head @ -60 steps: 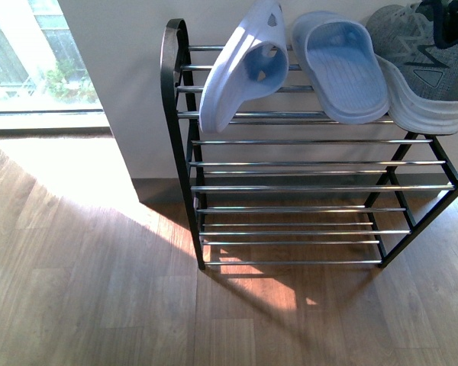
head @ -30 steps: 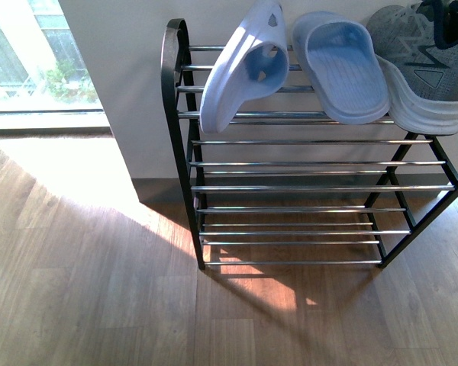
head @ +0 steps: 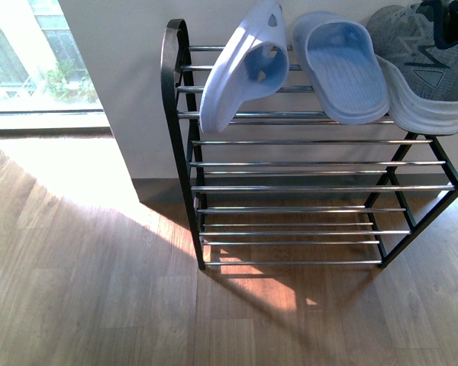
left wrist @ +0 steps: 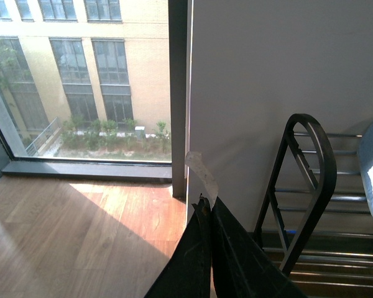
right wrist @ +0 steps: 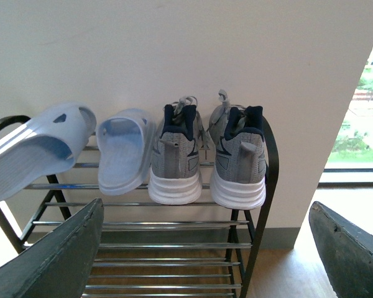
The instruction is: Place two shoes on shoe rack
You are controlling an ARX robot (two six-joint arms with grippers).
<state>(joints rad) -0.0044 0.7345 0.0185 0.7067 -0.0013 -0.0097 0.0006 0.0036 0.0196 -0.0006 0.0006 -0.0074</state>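
Shoe rack stands vs the wall on wood floor. Top tier holds the two shoes side by side, heels out, at its right end; pale blue slides beside them, one tipped on edge. Front view same as 1 s ago, nothing moved, so the task looks done. Right pincer spread wide, empty, backed off. Left pincer closed, empty, near rack's left end.

In the front view the grey knit lace-up sneaker on the black-framed chrome-bar shoe rack is cut by the picture's edge, and its partner is out of frame. The rack's right end is also cropped. In the right wrist view the dark fingers are cut off at their bases.
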